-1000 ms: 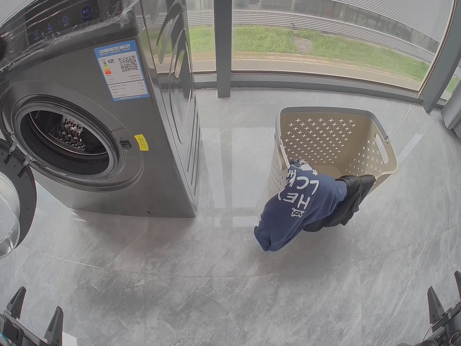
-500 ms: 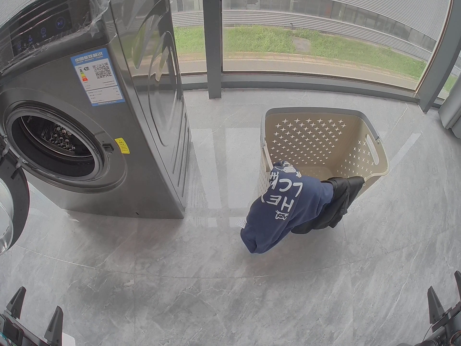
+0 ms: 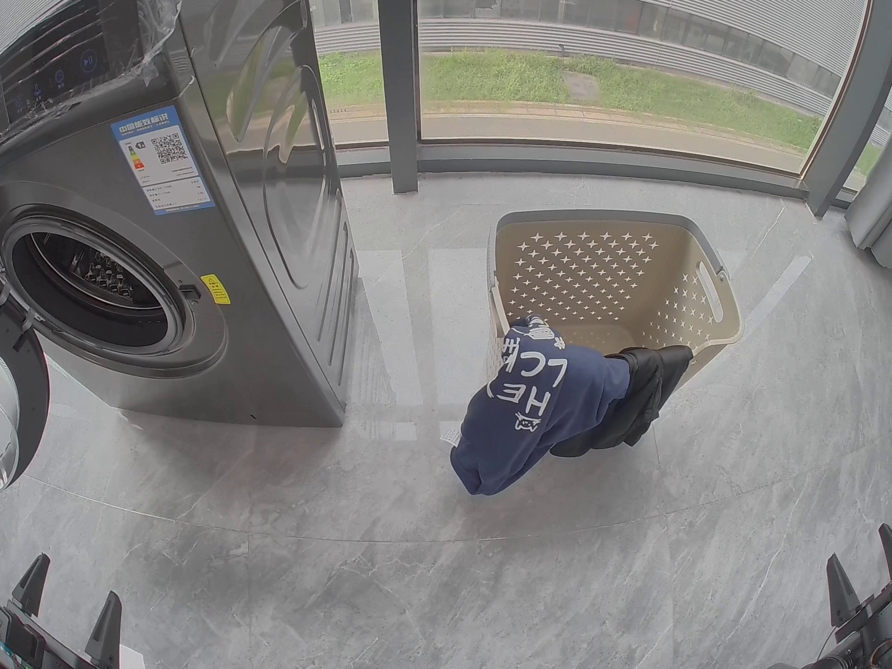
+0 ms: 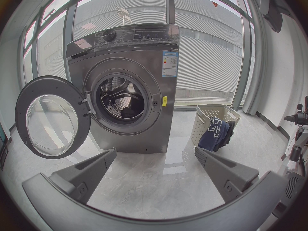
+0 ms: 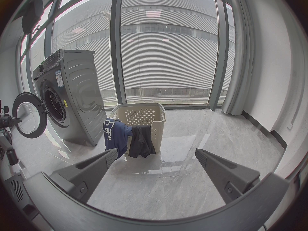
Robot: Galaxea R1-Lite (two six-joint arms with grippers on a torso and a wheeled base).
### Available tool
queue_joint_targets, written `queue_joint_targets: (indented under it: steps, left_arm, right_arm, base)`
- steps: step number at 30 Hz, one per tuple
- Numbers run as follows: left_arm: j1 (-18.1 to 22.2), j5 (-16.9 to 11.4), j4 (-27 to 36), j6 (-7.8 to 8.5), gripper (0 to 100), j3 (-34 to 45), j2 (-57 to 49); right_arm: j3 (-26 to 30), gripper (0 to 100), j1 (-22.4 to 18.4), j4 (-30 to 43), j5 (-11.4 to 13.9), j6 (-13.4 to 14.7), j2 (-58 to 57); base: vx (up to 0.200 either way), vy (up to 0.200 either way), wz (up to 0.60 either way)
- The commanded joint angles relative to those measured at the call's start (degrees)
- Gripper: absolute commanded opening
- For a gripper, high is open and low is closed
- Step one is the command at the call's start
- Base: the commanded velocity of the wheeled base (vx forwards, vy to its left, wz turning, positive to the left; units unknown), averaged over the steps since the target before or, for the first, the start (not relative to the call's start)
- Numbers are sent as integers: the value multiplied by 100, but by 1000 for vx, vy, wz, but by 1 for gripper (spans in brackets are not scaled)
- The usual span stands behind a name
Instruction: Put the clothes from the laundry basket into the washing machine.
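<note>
A beige laundry basket [image 3: 613, 262] stands on the grey floor by the window. A navy blue garment with white print [image 3: 530, 401] hangs over its near rim, a black garment [image 3: 636, 392] beside it. The grey washing machine [image 3: 251, 188] stands at the left, its round door [image 4: 51, 117] swung open and the drum [image 4: 123, 97] showing. My left gripper [image 3: 70, 610] sits low at the near left, open and holding nothing. My right gripper [image 3: 864, 578] sits low at the near right, open too. Both are far from the basket [image 5: 142, 117] and clothes [image 5: 115, 133].
A tall window with a dark post [image 3: 400, 76] runs behind the basket. A grey curtain [image 5: 235, 64] hangs at the right corner. Bare grey floor [image 3: 418, 550] lies between me, the machine and the basket.
The whole head view has shifted, so the machine and basket sit further left in the picture: the camera has moved. The grippers have moved too; the clothes have not changed.
</note>
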Motion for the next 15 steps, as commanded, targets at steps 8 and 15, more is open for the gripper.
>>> queue_joint_targets:
  steps: [8, 15]
  left_arm:
    - [0, -15, 0, 1, 100, 101, -93]
    - [0, -15, 0, 10, 100, 101, -93]
  right_arm:
    - [84, 100, 1, 0, -2, -5, -93]
    - [84, 100, 1, 0, -2, -5, -93]
  base:
    - [0, 0, 0]
    - [0, -200, 0]
